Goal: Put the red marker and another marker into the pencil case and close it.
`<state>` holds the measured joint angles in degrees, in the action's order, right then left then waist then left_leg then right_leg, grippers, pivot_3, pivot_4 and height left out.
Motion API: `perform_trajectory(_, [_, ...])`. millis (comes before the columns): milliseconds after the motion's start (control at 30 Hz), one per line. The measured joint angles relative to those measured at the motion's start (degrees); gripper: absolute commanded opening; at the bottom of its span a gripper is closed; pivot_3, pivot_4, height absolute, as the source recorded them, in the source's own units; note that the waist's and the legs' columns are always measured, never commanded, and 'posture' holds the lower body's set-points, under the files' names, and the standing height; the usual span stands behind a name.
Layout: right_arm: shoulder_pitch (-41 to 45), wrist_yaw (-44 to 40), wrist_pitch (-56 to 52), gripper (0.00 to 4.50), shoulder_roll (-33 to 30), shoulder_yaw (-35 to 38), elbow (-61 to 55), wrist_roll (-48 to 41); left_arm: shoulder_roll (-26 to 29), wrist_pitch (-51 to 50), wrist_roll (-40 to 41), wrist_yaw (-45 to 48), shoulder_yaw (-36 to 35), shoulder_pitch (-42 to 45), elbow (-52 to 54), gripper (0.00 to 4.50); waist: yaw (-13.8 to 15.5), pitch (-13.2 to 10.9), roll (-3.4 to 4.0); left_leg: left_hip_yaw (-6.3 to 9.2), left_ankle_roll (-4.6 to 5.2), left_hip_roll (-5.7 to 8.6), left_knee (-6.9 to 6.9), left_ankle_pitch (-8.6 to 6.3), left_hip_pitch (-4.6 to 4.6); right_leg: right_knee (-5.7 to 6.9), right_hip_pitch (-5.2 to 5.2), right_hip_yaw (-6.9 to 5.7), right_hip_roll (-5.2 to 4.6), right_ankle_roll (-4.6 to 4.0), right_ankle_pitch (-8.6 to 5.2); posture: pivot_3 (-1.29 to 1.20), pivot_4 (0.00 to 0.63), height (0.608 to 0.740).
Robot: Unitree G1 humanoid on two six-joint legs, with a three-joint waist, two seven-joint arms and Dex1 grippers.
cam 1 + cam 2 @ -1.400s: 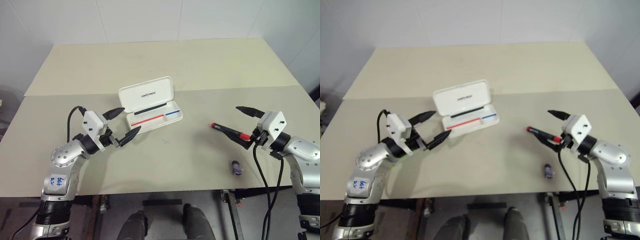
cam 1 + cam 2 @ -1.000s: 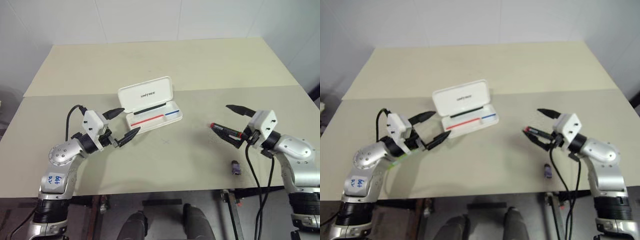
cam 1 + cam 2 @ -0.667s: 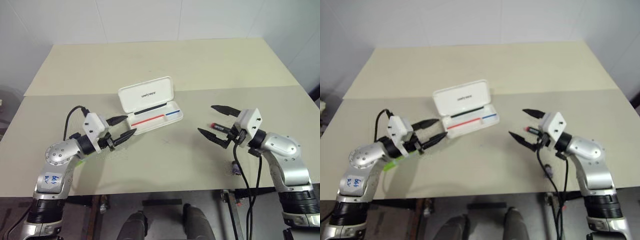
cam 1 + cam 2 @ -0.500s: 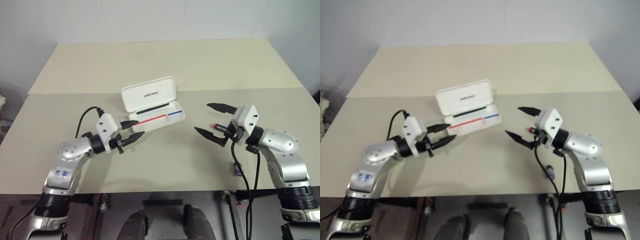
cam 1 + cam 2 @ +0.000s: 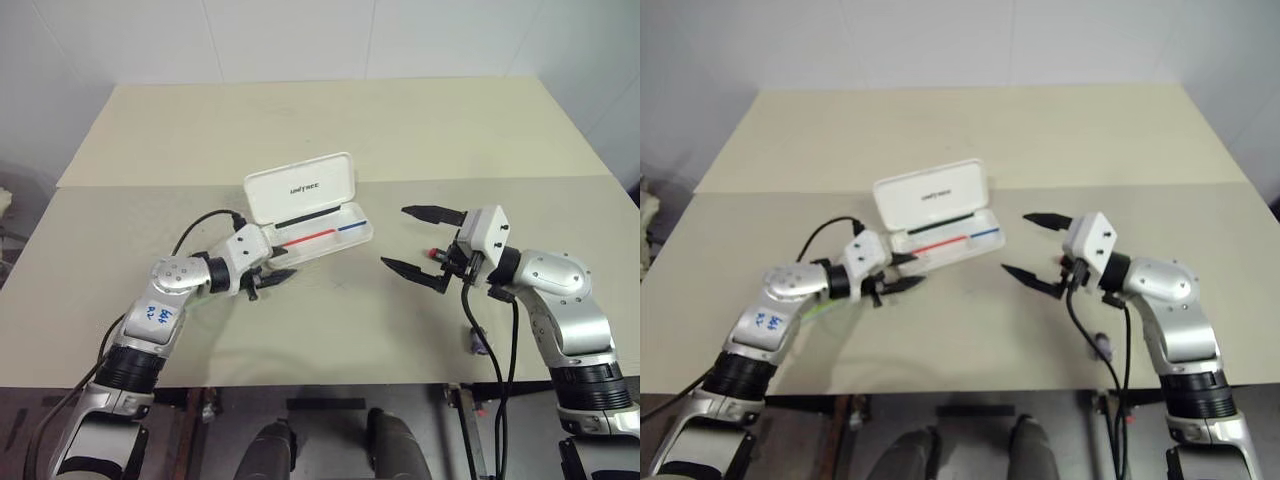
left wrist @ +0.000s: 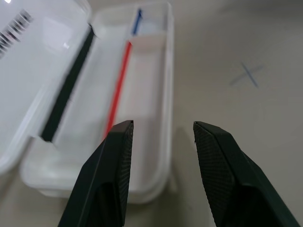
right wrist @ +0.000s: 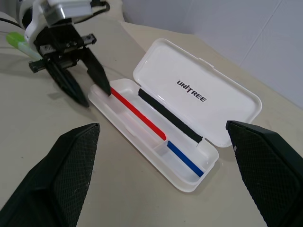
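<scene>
Pencil case (image 5: 312,214): glossy white hard plastic, rounded corners, lid up, "UNITREE" in dark letters; mid-table. Left gripper (image 5: 268,274) half-spread, empty, at its near-left end. Right gripper (image 5: 415,241) wide, empty, over red marker (image 5: 437,254). Green marker (image 7: 18,41) behind left arm.

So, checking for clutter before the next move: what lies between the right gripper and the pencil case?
Bare tabletop, as the left eye view shows: nothing lies between the right gripper and the pencil case.

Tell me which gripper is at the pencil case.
The left gripper: its open fingers straddle the front wall of the pencil case at the red-stripe end. The right gripper hangs wide open over the table, apart from the case.
</scene>
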<state>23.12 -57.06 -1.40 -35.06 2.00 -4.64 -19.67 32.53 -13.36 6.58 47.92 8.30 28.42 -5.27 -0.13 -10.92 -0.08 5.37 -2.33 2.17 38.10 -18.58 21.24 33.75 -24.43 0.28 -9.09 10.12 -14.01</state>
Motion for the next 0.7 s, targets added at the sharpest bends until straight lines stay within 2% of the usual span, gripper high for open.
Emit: perform_trajectory(700, [-1.5, 2.8, 1.6, 4.5, 1.4, 0.5, -2.2, 0.0, -0.1, -2.2, -6.6, 4.6, 5.8, 10.9, -10.3, 2.12, -0.1, 0.0, 0.0, -0.01, -0.01, -0.03, 0.08, 0.01, -0.05, 0.13, 0.01, 0.02, 0.06, 0.01, 0.01, 0.0, 0.15, 0.74])
